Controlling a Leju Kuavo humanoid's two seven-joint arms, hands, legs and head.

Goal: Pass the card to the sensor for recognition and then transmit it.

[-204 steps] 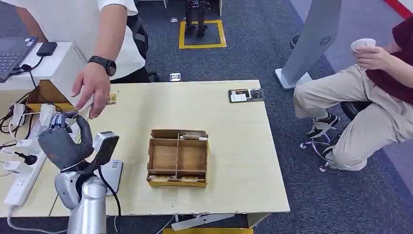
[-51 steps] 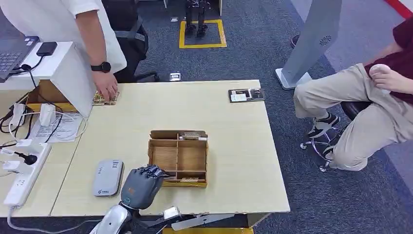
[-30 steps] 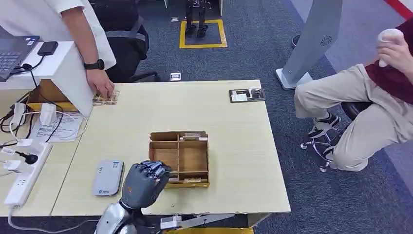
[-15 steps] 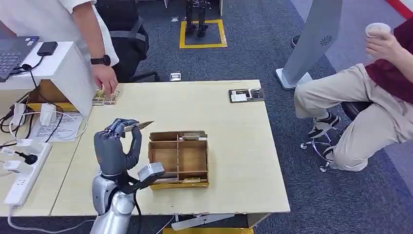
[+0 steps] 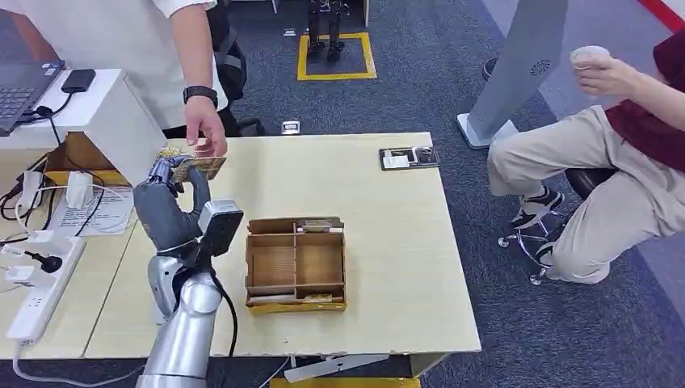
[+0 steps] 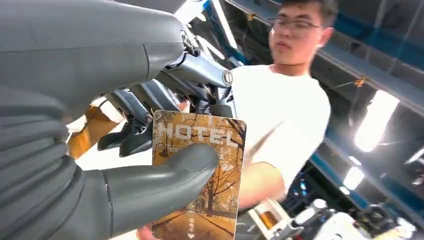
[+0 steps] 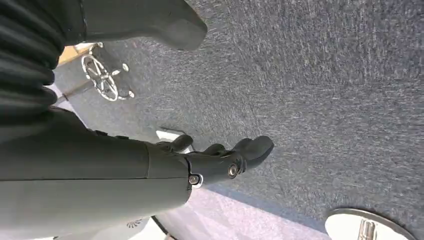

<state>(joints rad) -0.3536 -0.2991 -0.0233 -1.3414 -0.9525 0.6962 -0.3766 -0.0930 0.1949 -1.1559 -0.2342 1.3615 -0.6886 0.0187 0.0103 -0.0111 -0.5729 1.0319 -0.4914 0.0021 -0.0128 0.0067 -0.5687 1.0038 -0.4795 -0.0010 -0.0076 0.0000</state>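
1. Holding a card point(image 5: 199, 166) up in the upper left of the head view, the robot's left hand point(image 5: 167, 206) pinches it between its thick grey thumb and dark fingers, above the pale wooden table point(image 5: 388, 242).
2. A standing person's hand point(image 5: 206, 133) hangs just beside the raised card, touching or very nearly touching its far edge (which of the two cannot be told), so the handover looks close but not finished.
3. The grey card sensor cannot be made out on the table, since the left arm covers the lower left of the frame; whether the card has been scanned cannot be told from this moment.
4. An open cardboard box point(image 5: 296, 263) with compartments sits at the centre of the table, with a few cards left along its near and far edges.
5. In the left wrist view the card point(image 6: 200, 175) faces the camera: an autumn tree scene in orange and brown, with the word "HOTEL" in pale capitals across one end; smaller print at the other end is too small to read.
6. The right hand point(image 7: 220, 160) hangs over grey carpet, fingers open and nearly straight, holding nothing.
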